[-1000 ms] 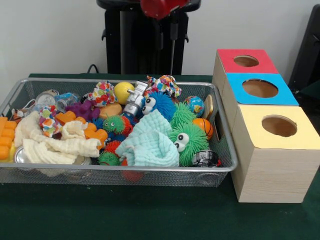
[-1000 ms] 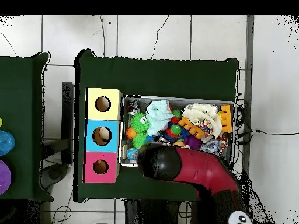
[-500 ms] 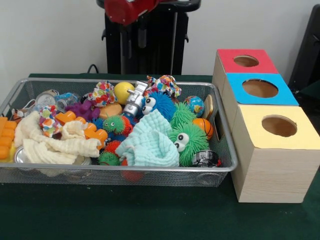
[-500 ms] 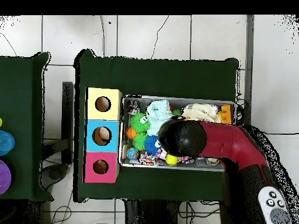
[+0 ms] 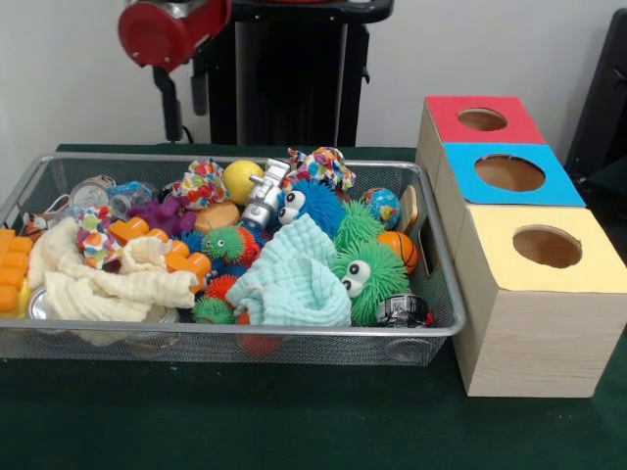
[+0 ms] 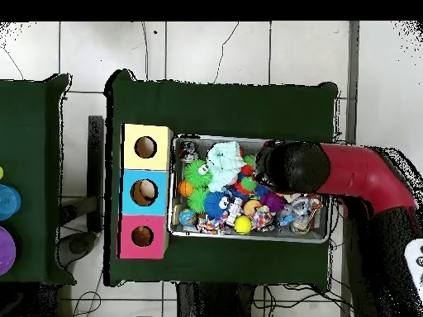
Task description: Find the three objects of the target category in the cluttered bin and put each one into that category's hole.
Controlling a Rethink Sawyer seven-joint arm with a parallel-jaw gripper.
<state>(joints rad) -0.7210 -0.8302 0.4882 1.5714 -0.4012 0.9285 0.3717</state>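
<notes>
A wire-mesh bin point(image 5: 245, 331) is heaped with toys: green fuzzy balls with eyes point(image 5: 377, 279), a blue fuzzy ball point(image 5: 315, 204), a yellow ball point(image 5: 242, 178), a silver toy robot point(image 5: 263, 196), a light-blue cloth point(image 5: 294, 274) and a cream cloth point(image 5: 108, 284). My gripper point(image 5: 186, 110) hangs open and empty high above the bin's left half. From overhead the red arm point(image 6: 347, 173) hides the gripper and the bin's point(image 6: 248, 238) right part. Beside the bin stand the red point(image 5: 446, 113), blue point(image 5: 563, 191) and yellow point(image 5: 598, 264) boxes, each with a round hole on top.
Orange blocks point(image 5: 10, 264) lie at the bin's left end, and a small basketball point(image 5: 397, 247) and a globe ball point(image 5: 380, 206) near its right wall. Overhead, the yellow point(image 6: 132, 136), blue point(image 6: 130, 177) and red point(image 6: 130, 248) boxes line the bin's left side.
The arm has swung left across the top of the front view, from above the bin's middle to above its left half. The toys have not moved.
</notes>
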